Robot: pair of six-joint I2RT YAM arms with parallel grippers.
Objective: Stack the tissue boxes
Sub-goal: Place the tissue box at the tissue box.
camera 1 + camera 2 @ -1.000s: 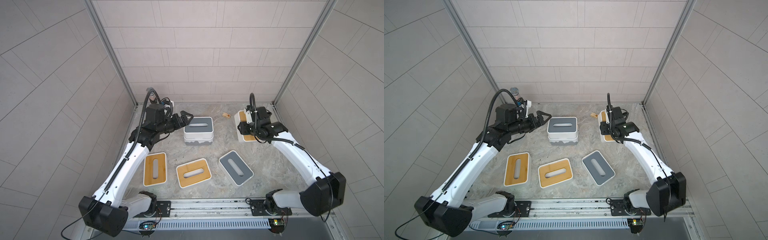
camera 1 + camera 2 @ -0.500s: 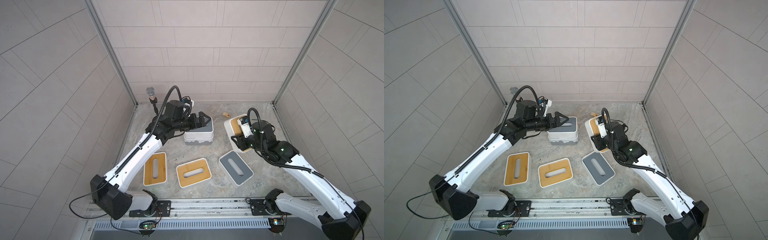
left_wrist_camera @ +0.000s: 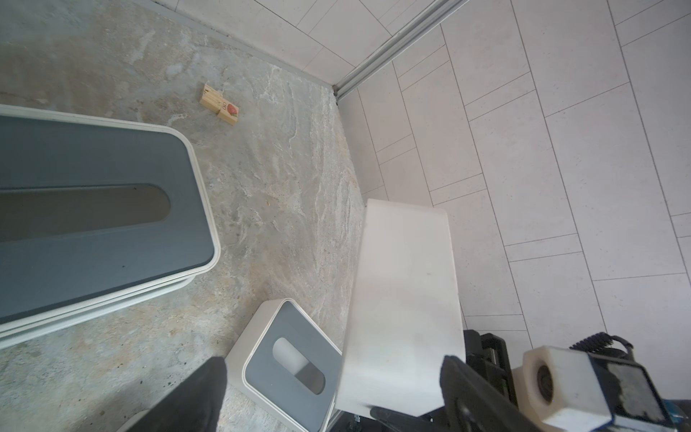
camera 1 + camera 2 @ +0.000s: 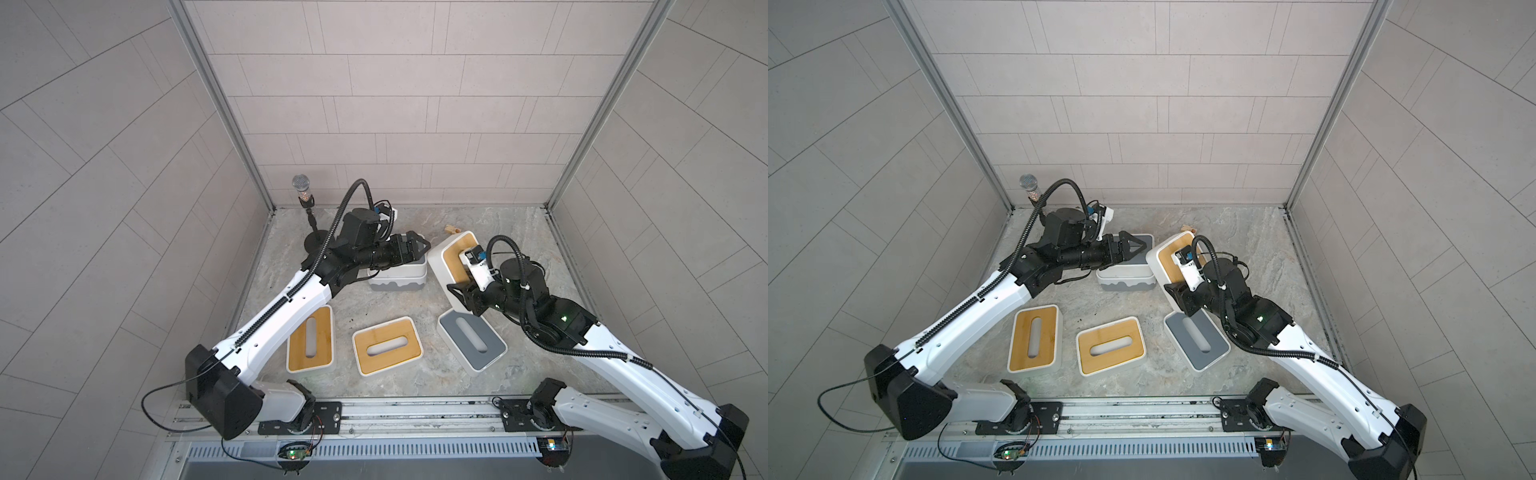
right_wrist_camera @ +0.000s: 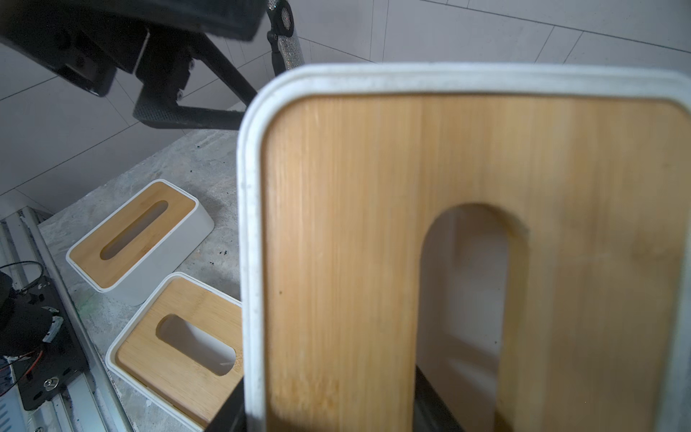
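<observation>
At 1 o'clock off centre: bamboo box [image 4: 451, 259] aloft, tilted, right gripper [image 4: 459, 296] clamped on its long side. 12 o'clock: stack [image 4: 397, 282] of two, left gripper [image 4: 419, 246] spread wide and empty above it. Loose boxes [image 4: 387, 346] at 5 to 7. Judged: hollow rigid shell, light, smooth, slip-prone. Best pinched at long side wall via slot.

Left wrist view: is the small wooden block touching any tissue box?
No, the small wooden block lies on the mottled table, apart from the nearest grey-topped white box.

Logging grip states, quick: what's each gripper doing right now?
Left gripper: open, holding nothing.
Right gripper: shut on the bamboo box.
</observation>
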